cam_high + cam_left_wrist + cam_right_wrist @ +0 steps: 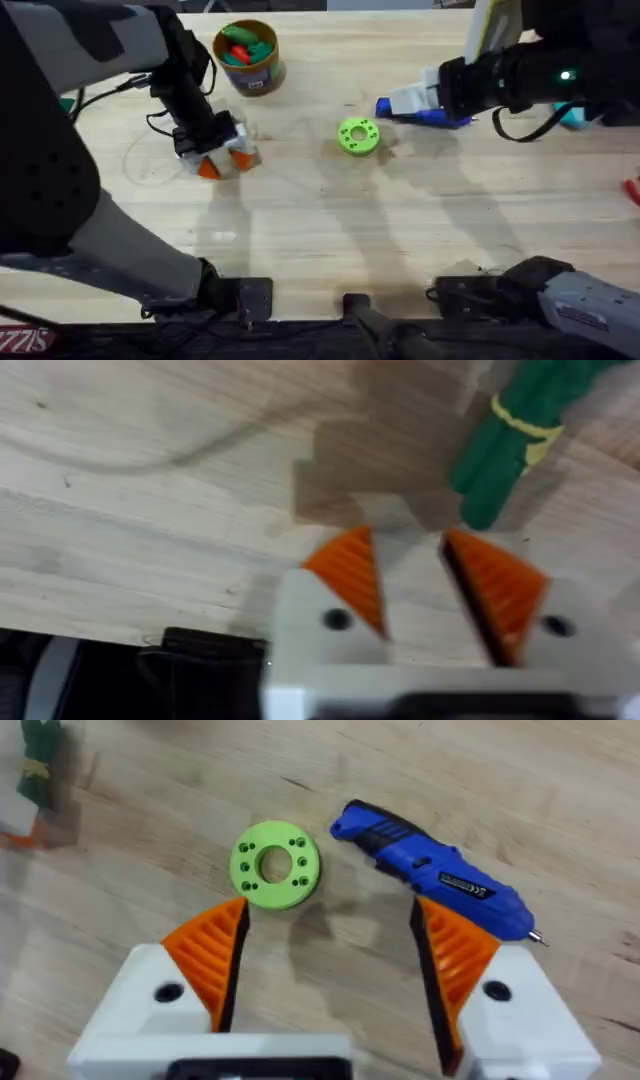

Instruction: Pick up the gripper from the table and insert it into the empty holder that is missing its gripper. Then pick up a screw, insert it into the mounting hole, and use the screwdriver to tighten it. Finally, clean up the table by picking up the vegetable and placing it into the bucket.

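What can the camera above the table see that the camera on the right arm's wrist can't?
Only the overhead view takes in the bucket holding small toy pieces, near the table's far edge, and both arms reaching over the table.

Only the right wrist view shows the right end effector with its orange pads spread wide apart, and the screwdriver's metal tip.

Both show the blue screwdriver lying on the wood beside the green disc, which has a ring of small holes.
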Motion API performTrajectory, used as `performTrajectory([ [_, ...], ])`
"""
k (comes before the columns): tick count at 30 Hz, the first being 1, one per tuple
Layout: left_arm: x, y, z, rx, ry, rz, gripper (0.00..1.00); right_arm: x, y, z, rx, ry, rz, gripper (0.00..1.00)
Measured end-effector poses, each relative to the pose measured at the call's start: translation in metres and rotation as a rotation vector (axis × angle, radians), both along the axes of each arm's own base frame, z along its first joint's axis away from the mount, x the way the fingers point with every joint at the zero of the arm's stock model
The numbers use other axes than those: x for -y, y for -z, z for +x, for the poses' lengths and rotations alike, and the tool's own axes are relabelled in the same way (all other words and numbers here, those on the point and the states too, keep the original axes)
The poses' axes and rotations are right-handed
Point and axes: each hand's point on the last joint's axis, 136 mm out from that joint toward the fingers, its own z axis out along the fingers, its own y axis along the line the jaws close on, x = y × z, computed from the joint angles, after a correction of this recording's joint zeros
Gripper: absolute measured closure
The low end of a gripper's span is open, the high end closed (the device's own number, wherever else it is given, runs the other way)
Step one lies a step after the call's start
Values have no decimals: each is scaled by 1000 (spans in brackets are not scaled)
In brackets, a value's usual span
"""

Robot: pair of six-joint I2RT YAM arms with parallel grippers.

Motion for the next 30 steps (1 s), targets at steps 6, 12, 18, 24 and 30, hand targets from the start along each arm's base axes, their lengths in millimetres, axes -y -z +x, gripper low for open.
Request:
performTrajectory([
  [6,2,-32,12,155,-4,-4,138,0,0,0,0,0,0,69],
  [12,0,-64,42,380,-2,11,130,0,0,0,0,0,0,69],
  [18,9,-43,60,383,31,5,128,0,0,0,0,0,0,69],
  [24,15,-12,62,310,60,13,170,0,0,0,0,0,0,69],
  [30,3,-10,63,305,68,86,170,0,0,0,0,0,0,69],
])
